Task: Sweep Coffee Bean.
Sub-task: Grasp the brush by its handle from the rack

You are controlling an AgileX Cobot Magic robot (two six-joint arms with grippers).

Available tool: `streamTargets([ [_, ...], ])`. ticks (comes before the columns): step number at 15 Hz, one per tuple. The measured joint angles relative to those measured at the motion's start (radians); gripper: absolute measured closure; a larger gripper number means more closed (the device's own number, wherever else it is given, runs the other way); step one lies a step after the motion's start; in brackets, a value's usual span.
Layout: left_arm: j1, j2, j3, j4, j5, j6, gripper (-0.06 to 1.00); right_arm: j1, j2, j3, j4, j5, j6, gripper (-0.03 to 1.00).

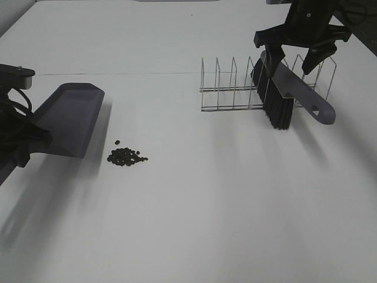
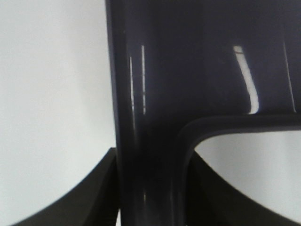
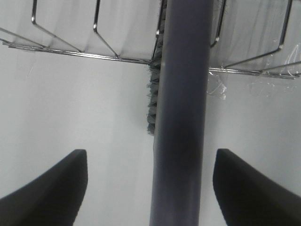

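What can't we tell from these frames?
- Bean count: beans too small and heaped in the high view; absent from both wrist views.
- Left pincer: partly cut off by high view's left edge; wrist view blurred, filled by dustpan.
- Brush bristles: in right wrist view, handle covers most.

A white matte table [image 1: 194, 236] fills nearly the whole view, with a thin seam [image 1: 118, 73] crossing its far half. Soft grey shadows fall toward the near side. Past the far-left corner lies a dim grey strip [image 1: 7, 15], floor or wall unclear.
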Motion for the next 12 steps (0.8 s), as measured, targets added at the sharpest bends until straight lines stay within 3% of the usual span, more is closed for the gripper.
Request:
streamTargets([
  [6,0.0,0.0,0.0,-0.01,0.0,0.007,0.6,0.0,0.059,0.0,0.0,-0.171,0.0,0.27],
  [12,0.0,0.0,0.0,-0.018,0.0,0.007,0.6,0.0,0.123,0.0,-0.084,-0.19,0.042,0.27],
])
